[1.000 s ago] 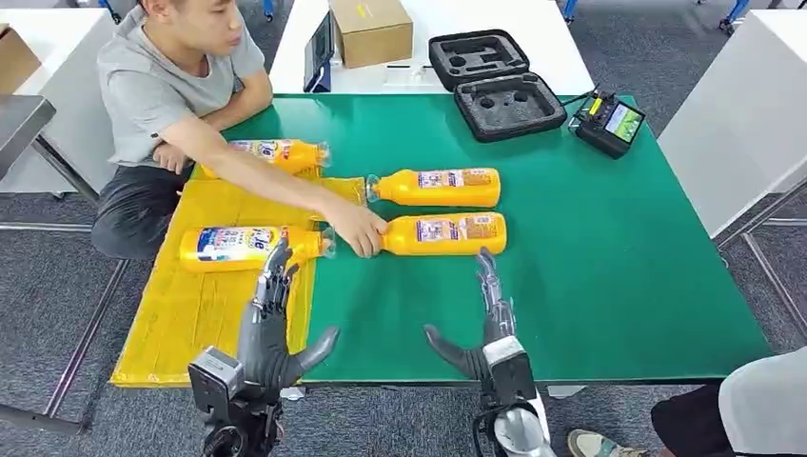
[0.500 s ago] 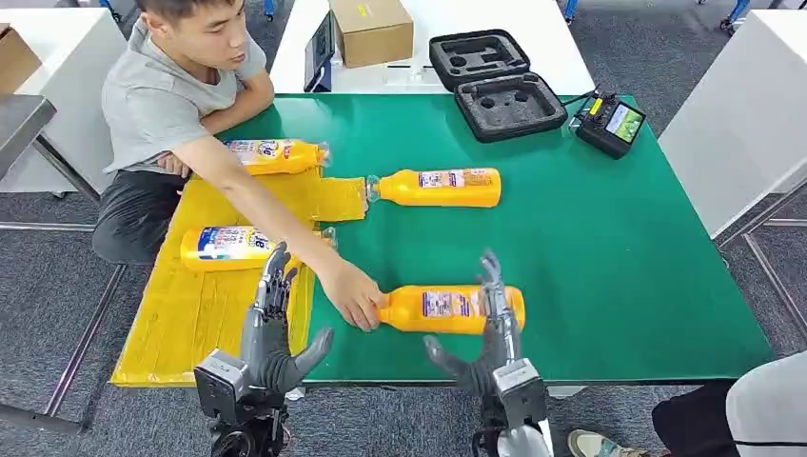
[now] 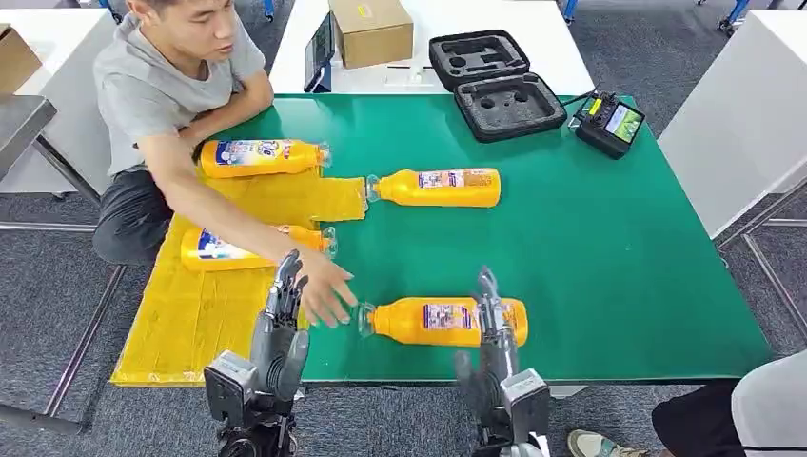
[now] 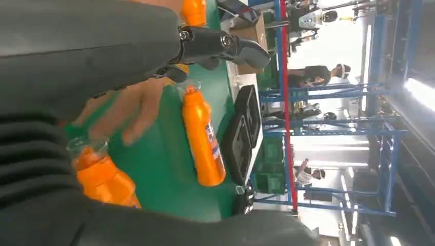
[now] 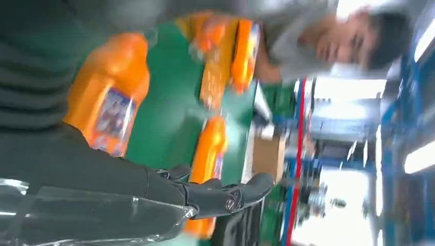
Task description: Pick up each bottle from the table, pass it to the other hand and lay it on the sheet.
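An orange bottle lies on its side near the front edge of the green table, cap to the left. My right hand is open, its straight fingers lying over the bottle's right end; the same bottle shows close in the right wrist view. My left hand is open above the edge of the yellow sheet, left of the bottle's cap. A second bottle lies mid-table. Two bottles lie on the sheet.
A person sits at the table's left; their hand hovers between my left hand and the near bottle's cap. A black foam case, a small device and a cardboard box stand at the back.
The person slid a bottle from mid-table to the front edge, then let go and drew their hand left. My right hand has risen a little over that bottle.
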Controlling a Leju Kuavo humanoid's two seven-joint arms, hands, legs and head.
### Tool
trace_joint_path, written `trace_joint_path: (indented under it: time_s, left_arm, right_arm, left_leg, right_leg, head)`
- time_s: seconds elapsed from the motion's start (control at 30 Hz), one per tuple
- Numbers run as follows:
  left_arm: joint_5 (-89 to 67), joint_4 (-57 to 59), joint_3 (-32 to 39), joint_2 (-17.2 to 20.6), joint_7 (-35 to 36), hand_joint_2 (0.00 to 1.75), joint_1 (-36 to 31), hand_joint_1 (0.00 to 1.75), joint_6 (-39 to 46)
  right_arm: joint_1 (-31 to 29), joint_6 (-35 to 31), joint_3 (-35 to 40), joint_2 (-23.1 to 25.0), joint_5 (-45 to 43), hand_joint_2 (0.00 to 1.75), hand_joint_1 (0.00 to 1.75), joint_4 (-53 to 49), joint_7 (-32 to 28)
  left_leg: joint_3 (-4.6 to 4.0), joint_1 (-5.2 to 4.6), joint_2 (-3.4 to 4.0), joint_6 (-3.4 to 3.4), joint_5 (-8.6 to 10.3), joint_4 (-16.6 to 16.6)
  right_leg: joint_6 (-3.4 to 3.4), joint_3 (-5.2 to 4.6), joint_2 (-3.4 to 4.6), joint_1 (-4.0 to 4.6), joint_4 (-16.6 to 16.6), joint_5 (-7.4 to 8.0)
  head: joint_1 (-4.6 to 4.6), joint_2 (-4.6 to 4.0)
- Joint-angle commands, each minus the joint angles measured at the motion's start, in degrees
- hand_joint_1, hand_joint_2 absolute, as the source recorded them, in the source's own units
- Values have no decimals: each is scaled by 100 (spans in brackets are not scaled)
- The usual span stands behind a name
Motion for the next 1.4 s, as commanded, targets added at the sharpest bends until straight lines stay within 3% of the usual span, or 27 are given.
trace_joint_path:
  time_s: [0.03,0.07,0.1,0.2,0.33,0.5,0.67,0.77,0.93,1.03,1.13,1.3,1.4]
  left_arm:
    - [-24,315,247,-92,-120,175,90,0,318]
    - [-107,387,200,-102,-120,175,60,0,440]
    - [-21,506,130,-84,-120,175,33,0,377]
    - [101,831,-169,15,-120,175,-196,0,265]
    - [29,886,-266,131,47,175,-256,0,205]
    - [-334,894,-133,17,-73,175,-428,0,371]
    - [-427,831,-69,-26,-46,175,-364,0,388]
    - [-536,817,-68,6,1,175,-302,0,283]
    - [-630,713,-3,106,-60,175,-308,0,367]
    - [-634,677,24,125,-65,175,-301,0,392]
    - [-596,676,87,106,-56,175,-328,0,424]
    - [-597,705,90,92,-55,175,-354,0,427]
    - [-521,876,9,77,-87,175,-516,0,275]
  right_arm:
    - [121,-537,20,155,-378,0,0,4,114]
    - [154,-288,68,103,-535,0,0,-28,102]
    - [174,-128,74,100,-626,175,0,-35,33]
    - [42,-21,72,206,-514,175,0,177,-124]
    - [-52,-60,83,124,308,175,0,219,-102]
    - [-47,-916,-433,175,1989,175,0,-4,160]
    - [6,-1245,-577,176,2502,175,0,-141,190]
    - [160,-1906,-668,101,3395,175,0,-256,410]
    - [267,-2028,-937,150,4829,175,0,-453,764]
    - [228,-2028,-916,137,4882,175,0,-405,819]
    - [100,-2028,-980,43,5340,175,0,-245,1265]
    - [51,-2028,-994,-1,5324,175,0,-181,1280]
    - [-39,-1900,-1032,-171,5331,175,0,139,1611]
  left_leg:
    - [32,4,4,-9,-15,-5]
    - [48,4,2,-12,-23,-6]
    - [27,5,-2,-8,-13,-5]
    - [22,3,-8,-7,-7,-7]
    - [31,3,-3,-11,-10,-7]
    - [32,3,-11,-11,-12,-7]
    - [25,0,-7,-9,-10,-5]
    - [36,3,-10,-11,-14,-7]
    - [39,4,-16,-13,-19,-2]
    - [30,3,-4,-13,-14,-6]
    - [19,3,-3,-11,-11,-4]
    - [18,2,-3,-10,-9,-5]
    - [18,3,-3,-9,-8,-6]
  right_leg:
    - [-8,29,11,3,-5,-12]
    - [-11,45,12,3,-4,-20]
    - [-7,27,5,4,-6,-11]
    - [-5,23,-3,2,-7,-8]
    - [-6,30,5,2,-8,-10]
    - [-8,33,-2,2,-6,-12]
    - [-6,25,0,0,-4,-10]
    - [-7,37,-1,1,-6,-15]
    - [-9,41,-6,2,-1,-21]
    - [-8,29,4,2,-5,-12]
    - [-6,19,4,2,-5,-7]
    - [-5,19,4,1,-6,-6]
    - [-4,19,4,2,-8,-5]
  head:
    - [-2,0]
    - [-2,0]
    - [-2,0]
    - [0,0]
    - [-2,0]
    - [0,0]
    - [-2,0]
    - [-2,0]
    - [0,0]
    - [-2,0]
    - [0,0]
    - [-2,0]
    - [-2,0]
